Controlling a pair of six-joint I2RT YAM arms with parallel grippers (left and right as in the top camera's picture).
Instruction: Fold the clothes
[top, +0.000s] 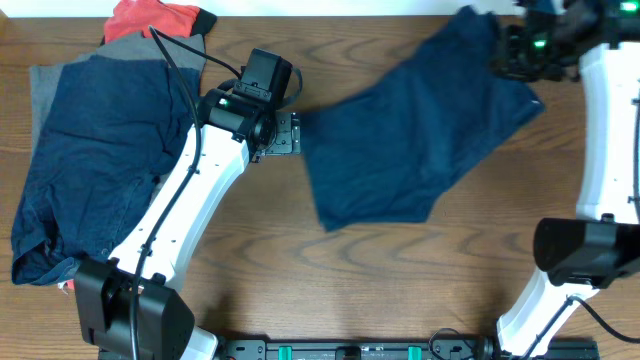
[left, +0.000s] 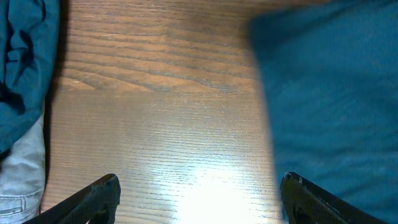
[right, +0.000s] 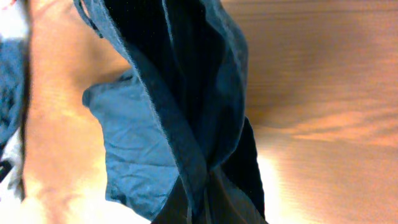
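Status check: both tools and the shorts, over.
Left tool open, empty over bare table. Right tool shut on navy shorts, far corner lifted. Garment pile far left, nothing blocking.

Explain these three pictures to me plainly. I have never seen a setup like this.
Two white robot arms work at a wooden table. The overhead view looks down from above; the other two come from cameras on each wrist. The right gripper pinches the far corner of the navy shorts, lifting the cloth, as the right wrist view shows. The left gripper is open and empty over bare wood beside the shorts. At the left lies a pile: a navy piece, a grey piece and a red-orange piece.
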